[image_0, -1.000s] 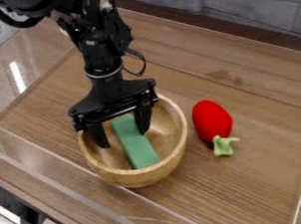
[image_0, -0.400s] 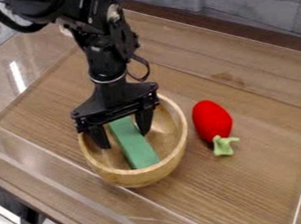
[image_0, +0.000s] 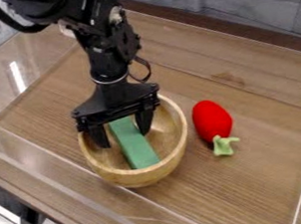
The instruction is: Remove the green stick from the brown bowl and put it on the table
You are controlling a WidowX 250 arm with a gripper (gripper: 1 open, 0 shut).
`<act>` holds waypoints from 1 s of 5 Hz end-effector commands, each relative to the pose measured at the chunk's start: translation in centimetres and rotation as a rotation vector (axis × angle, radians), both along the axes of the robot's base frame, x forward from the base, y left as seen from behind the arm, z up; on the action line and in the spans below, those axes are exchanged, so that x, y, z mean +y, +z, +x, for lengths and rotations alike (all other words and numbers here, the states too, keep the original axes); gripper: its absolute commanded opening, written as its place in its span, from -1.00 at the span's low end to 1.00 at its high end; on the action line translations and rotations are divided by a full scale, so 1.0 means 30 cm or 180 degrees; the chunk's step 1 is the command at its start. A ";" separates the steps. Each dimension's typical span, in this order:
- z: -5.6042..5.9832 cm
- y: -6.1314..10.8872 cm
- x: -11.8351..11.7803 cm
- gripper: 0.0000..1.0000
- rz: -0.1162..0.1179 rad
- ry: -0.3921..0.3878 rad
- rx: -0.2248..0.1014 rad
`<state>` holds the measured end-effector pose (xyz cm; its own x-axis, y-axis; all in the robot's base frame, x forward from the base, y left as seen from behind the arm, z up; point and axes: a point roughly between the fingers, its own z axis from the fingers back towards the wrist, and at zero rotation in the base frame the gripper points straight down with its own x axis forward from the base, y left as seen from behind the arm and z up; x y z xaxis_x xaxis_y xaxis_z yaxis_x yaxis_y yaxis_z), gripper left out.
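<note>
Jaws parted wide, the gripper point(image_0: 120, 130) straddles the green stick point(image_0: 133, 144) inside the brown bowl point(image_0: 103, 167), presumably so closing will pinch its sides.

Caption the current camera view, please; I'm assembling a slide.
The open gripper straddles the green stick inside the brown bowl, strawberry-like toy alongside.

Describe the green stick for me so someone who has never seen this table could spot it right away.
On the wood-grain table, find the round, light-brown bowl beneath the black gripper. Inside it lies the green stick, a flat, straight-edged block. Unlike the red strawberry-like toy beside the bowl, it has no red at all.
</note>
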<state>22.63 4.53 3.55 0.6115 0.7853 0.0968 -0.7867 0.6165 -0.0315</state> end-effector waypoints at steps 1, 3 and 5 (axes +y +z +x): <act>0.040 0.027 0.003 1.00 0.0068 -0.0066 -0.0136; 0.048 0.023 0.006 -1.00 0.0108 -0.0071 -0.0142; 0.051 0.107 -0.009 -1.00 0.0015 -0.0074 -0.0197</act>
